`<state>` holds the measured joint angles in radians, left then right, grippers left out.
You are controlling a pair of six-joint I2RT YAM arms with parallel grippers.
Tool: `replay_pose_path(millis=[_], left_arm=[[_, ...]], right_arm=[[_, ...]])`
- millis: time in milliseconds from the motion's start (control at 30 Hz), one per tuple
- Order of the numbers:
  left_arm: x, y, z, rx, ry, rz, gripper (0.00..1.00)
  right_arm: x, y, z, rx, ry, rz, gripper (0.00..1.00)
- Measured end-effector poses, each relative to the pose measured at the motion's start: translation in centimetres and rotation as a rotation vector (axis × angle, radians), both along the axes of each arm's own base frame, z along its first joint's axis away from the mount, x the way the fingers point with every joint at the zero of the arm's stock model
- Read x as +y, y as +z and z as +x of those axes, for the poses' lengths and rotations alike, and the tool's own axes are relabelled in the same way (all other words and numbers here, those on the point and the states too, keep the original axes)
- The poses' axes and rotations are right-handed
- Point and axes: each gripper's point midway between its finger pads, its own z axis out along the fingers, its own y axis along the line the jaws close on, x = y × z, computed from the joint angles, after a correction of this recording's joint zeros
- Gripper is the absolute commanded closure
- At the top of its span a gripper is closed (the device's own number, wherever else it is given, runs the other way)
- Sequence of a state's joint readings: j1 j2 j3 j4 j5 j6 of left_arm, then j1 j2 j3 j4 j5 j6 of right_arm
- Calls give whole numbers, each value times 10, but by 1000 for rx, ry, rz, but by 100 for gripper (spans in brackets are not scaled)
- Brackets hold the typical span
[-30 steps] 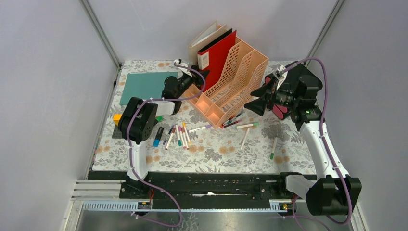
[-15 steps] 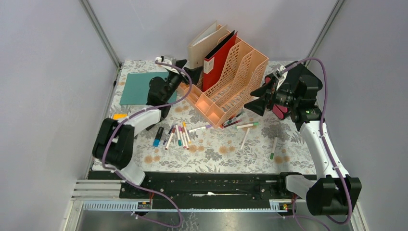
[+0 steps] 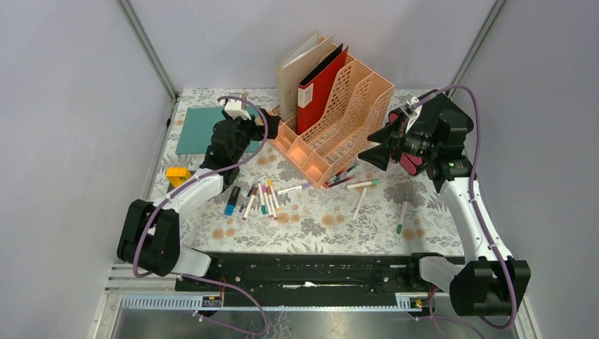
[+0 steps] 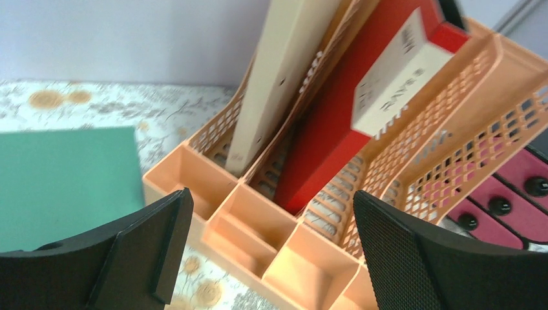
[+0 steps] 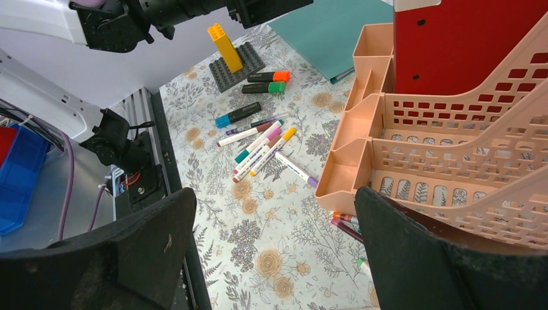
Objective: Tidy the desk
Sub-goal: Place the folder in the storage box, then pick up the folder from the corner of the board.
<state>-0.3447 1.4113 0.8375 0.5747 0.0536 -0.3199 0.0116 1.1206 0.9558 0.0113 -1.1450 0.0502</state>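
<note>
The desk (image 3: 318,222) (image 4: 97,103) (image 5: 271,258) is covered by a floral cloth. On it a peach file rack (image 3: 339,120) (image 4: 452,148) (image 5: 452,155) holds a red binder (image 3: 321,85) (image 4: 342,123) (image 5: 465,39) and a beige folder (image 3: 297,67) (image 4: 284,71). My left gripper (image 3: 263,123) (image 4: 269,206) hangs open just left of the rack's front trays and holds nothing. My right gripper (image 3: 373,146) (image 5: 274,206) is open at the rack's right side, above the cloth. Several markers (image 3: 261,198) (image 5: 262,145) lie scattered in front of the rack.
A teal folder (image 3: 201,127) (image 4: 64,174) (image 5: 329,26) lies flat at the back left. A yellow brick (image 3: 176,173) (image 5: 224,45) stands on a grey plate (image 5: 236,68) at the left edge. More markers (image 3: 346,175) poke out beside the rack's front, and others (image 3: 400,217) lie to the right.
My left gripper has opened and drawn back left from the rack. The red binder now stands more upright in the rack. The right arm has not moved.
</note>
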Motion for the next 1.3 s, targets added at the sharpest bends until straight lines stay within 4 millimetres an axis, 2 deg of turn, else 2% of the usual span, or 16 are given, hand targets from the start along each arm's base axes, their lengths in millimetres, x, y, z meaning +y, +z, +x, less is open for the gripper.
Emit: replay_pose_path(millis=[400, 800, 1000, 1300], left_arm=[[40, -70, -9, 272, 189, 119, 1], [72, -151, 0, 535, 343, 355, 4], [87, -172, 9, 601, 397, 490, 18], [85, -186, 30, 622, 369, 593, 29]], right_arm=[[0, 0, 0, 3, 0, 1, 0], [0, 0, 0, 4, 0, 1, 0], [0, 0, 0, 4, 0, 1, 0], [0, -1, 0, 4, 0, 1, 0]])
